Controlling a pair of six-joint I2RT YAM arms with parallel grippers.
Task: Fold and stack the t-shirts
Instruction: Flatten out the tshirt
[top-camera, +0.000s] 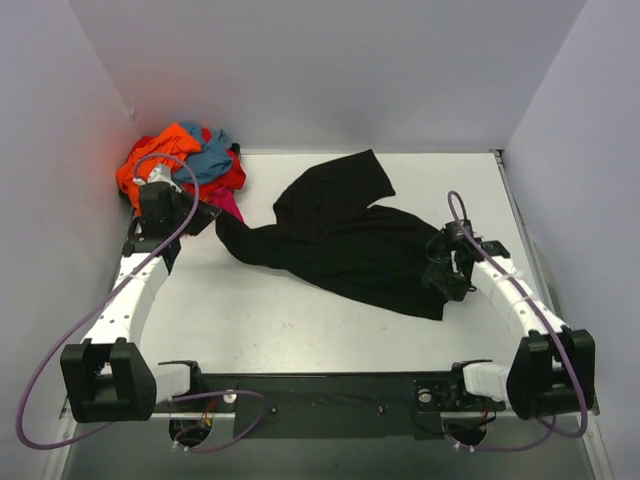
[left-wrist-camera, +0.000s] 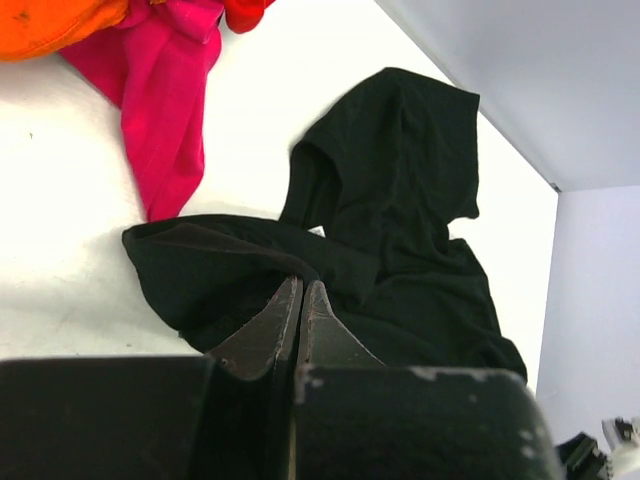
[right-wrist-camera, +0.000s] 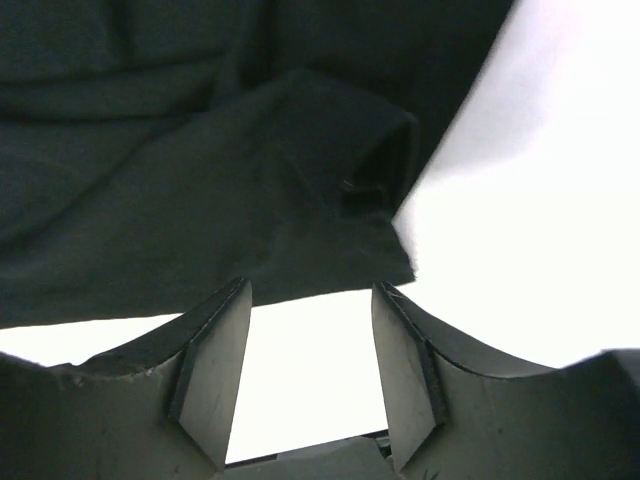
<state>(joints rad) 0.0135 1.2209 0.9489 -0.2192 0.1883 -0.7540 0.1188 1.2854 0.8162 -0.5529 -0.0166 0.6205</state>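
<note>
The large black t-shirt (top-camera: 340, 235) lies crumpled across the middle of the table, plain side up, no print showing. My left gripper (top-camera: 207, 216) is at its left corner. In the left wrist view its jaws (left-wrist-camera: 301, 283) are pressed together with a fold of the black t-shirt (left-wrist-camera: 400, 200) at their tips. My right gripper (top-camera: 441, 276) is at the shirt's right edge. Its jaws (right-wrist-camera: 310, 286) stand apart over bare table, and the hem of the black t-shirt (right-wrist-camera: 200, 150) lies just beyond the tips. The orange (top-camera: 150, 160), teal-blue (top-camera: 210, 150), red (top-camera: 233, 176) and magenta (top-camera: 226, 203) t-shirts lie heaped at the back left.
The white table (top-camera: 300, 320) is closed in by grey walls on the left, back and right. The heap fills the back left corner, and its magenta shirt (left-wrist-camera: 165, 90) hangs toward the black one. Both arm bases and a black bar (top-camera: 320, 390) line the near edge.
</note>
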